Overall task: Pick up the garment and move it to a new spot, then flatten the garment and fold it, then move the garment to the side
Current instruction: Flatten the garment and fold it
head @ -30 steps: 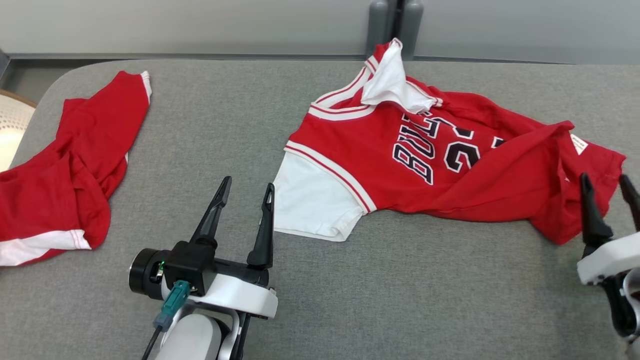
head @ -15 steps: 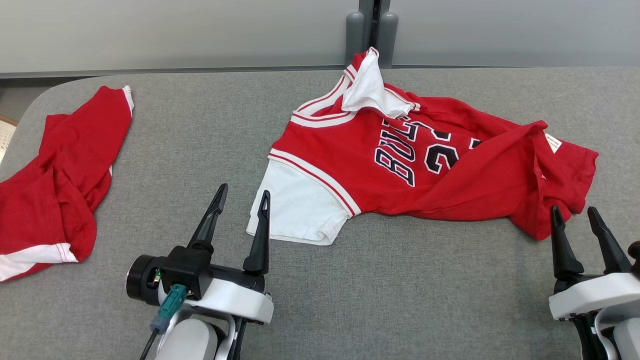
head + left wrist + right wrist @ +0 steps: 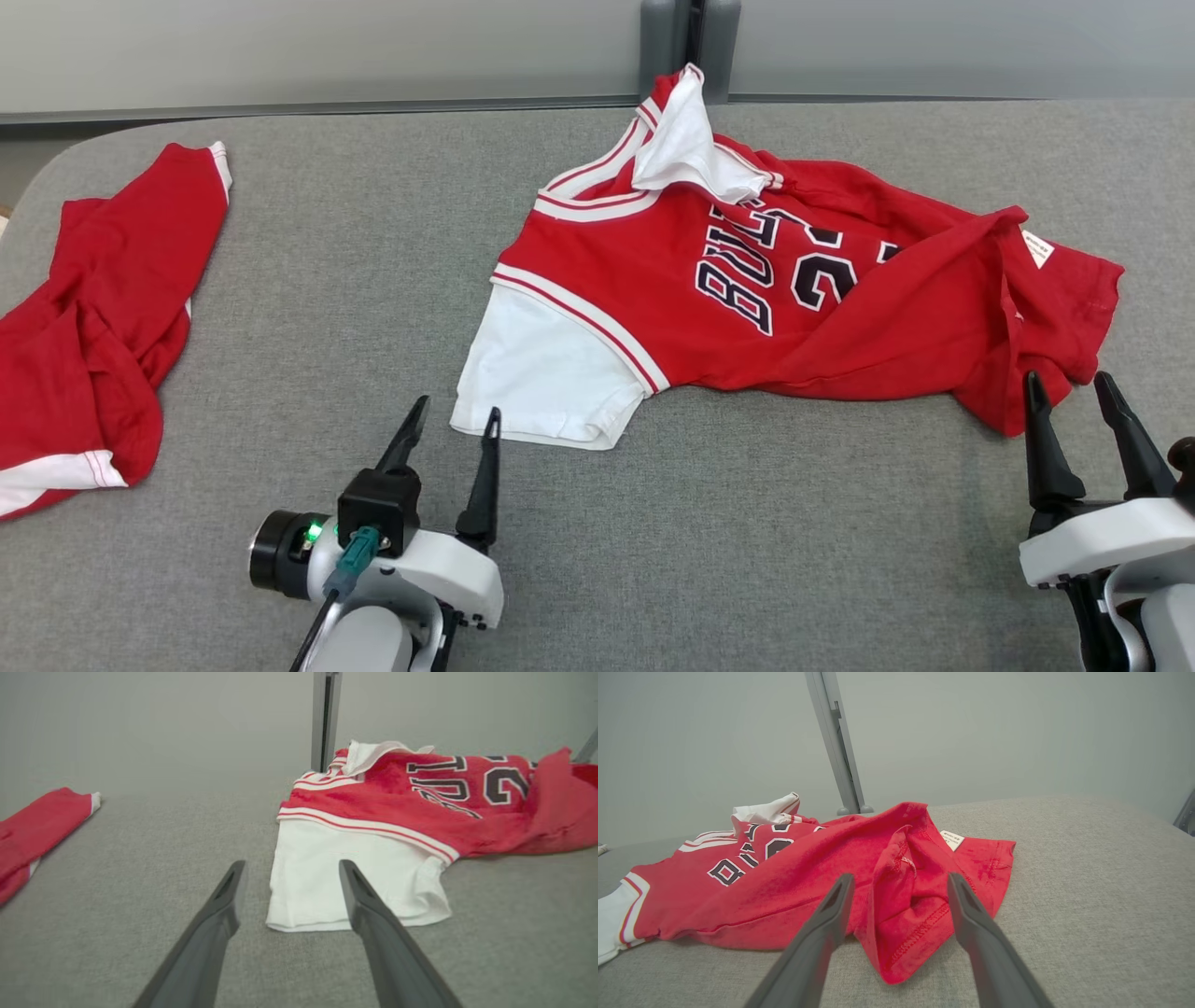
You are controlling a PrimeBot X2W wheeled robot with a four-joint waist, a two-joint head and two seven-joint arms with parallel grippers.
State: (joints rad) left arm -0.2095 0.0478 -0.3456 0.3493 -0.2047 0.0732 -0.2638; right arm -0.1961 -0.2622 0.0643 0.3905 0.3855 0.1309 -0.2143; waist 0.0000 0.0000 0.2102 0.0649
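Grey desk [image 3: 280,327] | jersey [image 3: 653,280] soft, light, floppy | my left tool [image 3: 456,408] and right tool [image 3: 1066,378] both wide open, empty | I'd pinch white sleeve [image 3: 541,373], red hem [image 3: 999,401].

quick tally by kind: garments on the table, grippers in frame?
Garments: 2 (red-and-white jersey in the middle, crumpled red garment at the left edge)
Grippers: 2 (left gripper by the jersey's white sleeve, right gripper by its red hem, both open and holding nothing)
Total: 4
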